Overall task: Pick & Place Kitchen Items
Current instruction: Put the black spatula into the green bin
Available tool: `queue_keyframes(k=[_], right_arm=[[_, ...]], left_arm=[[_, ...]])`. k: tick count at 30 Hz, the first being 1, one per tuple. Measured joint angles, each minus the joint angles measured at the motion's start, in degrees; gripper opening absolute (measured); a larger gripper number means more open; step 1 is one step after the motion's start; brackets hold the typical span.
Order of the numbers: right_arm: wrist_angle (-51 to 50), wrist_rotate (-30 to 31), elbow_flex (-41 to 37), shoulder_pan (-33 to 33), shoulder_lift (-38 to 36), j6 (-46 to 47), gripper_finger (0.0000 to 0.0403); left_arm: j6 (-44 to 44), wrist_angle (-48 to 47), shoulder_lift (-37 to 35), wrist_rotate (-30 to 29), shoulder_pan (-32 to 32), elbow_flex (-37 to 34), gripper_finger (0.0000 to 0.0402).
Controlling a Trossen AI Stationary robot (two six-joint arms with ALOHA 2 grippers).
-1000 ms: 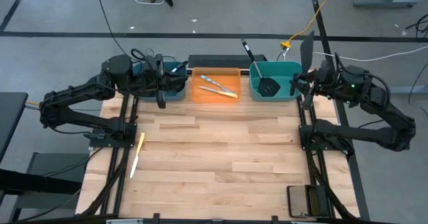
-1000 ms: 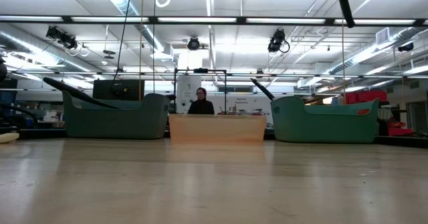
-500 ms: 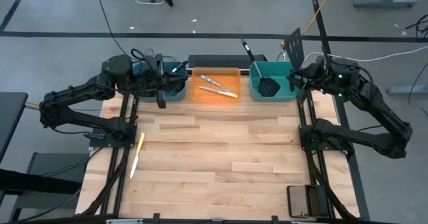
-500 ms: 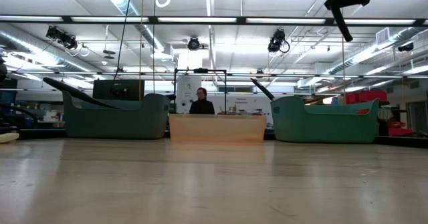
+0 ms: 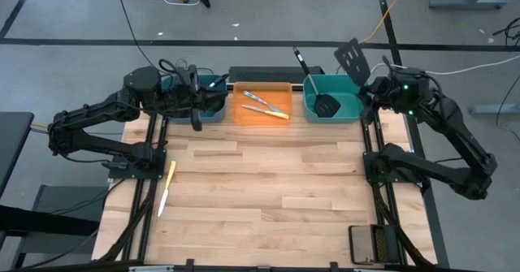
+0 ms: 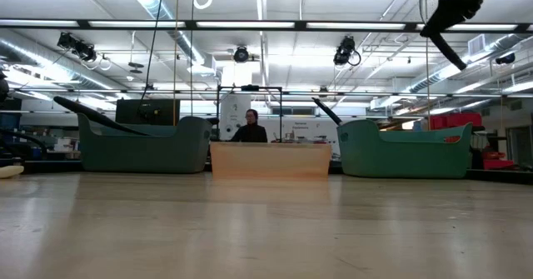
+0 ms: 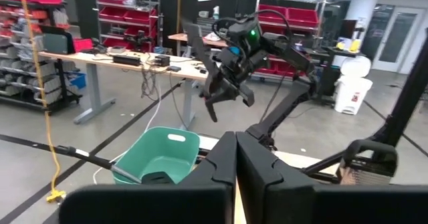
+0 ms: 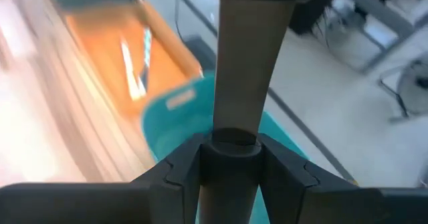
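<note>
My right gripper (image 5: 367, 87) hangs in the air at the far right corner of the right teal bin (image 5: 345, 84), shut on a black slotted spatula (image 5: 351, 57). In the left wrist view the spatula (image 7: 200, 57) shows tilted. My left gripper (image 5: 207, 95) is shut on nothing, level above the left teal bin (image 5: 213, 112). A yellow-handled knife (image 5: 166, 187) lies flat on the table at the left. Two knives (image 5: 264, 104) lie in the orange bin (image 5: 244, 114). A black utensil (image 5: 325, 105) lies in the right teal bin, its handle leaning over the far rim. My right gripper pinches the spatula's handle (image 8: 237, 117) between its two fingers (image 8: 187, 167), which lie across it. The spatula is lifted clear and tilted. Its slotted blade (image 5: 351, 55) is high, beyond the bin's far rim, and its handle end (image 6: 454, 54) points down below the gripper.
The three bins stand in a row along the table's far edge. Black handles (image 6: 326, 111) stick out of the left bin (image 6: 92, 114) and the right bin. Bare wooden tabletop (image 5: 276, 191) fills the middle and near side. A person (image 6: 250, 129) sits in the room behind.
My right gripper has swung toward the far edge and the right teal bin and has tipped downward, keeping hold of the spatula. The spatula has turned from nearly upright to tilted, its blade now beyond the bin's far right corner.
</note>
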Motion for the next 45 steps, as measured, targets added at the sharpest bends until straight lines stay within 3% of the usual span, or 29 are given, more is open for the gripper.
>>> queue_keyframes(k=[13,25,39,45], right_arm=[[-3.9,4.2,0.0,-2.4,4.2,-3.6,0.0126],[-10.8,12.6,0.0,-3.5,8.1,-5.0,0.0126],[-12.2,14.1,-0.1,-3.5,10.6,-4.4,0.0126],[-10.2,16.7,-5.8,-3.5,11.1,-4.4,0.0126]], left_arm=[[-0.3,0.0,0.0,-0.4,0.0,0.0,0.0011],[-1.1,0.0,0.0,-0.4,0.0,0.0,0.0012],[-1.5,0.0,0.0,-0.4,0.0,0.0,0.0012],[-1.5,0.0,0.0,-0.4,0.0,0.0,0.0005]])
